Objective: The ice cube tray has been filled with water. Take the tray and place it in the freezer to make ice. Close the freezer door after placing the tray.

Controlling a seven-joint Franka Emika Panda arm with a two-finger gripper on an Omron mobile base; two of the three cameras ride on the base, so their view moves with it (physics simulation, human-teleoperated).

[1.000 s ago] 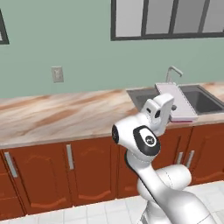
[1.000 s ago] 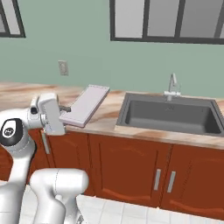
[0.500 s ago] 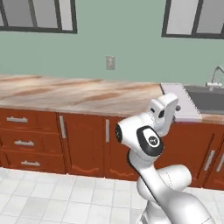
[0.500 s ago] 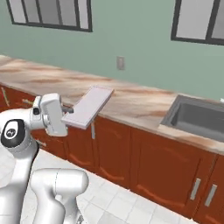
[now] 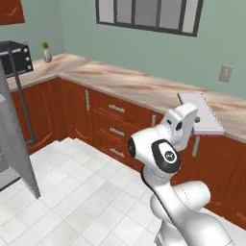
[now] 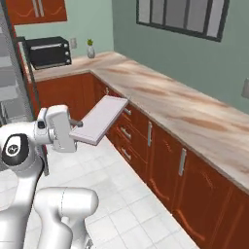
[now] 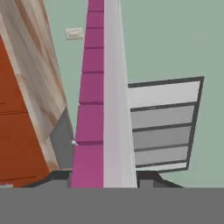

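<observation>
Right base view: gripper point(image 6: 74, 127) pinching ice cube tray point(image 6: 101, 118) level, mid-carry twd freezer point(image 6: 10, 73) at left; next likely approach w/ tray kept flat.

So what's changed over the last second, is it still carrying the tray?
The base has turned left: the sink has left both base views, and the corner counter, black oven and open grey freezer door have come in. Nothing was taken or let go. The gripper stays shut on the ice cube tray, held out level as before.
</observation>
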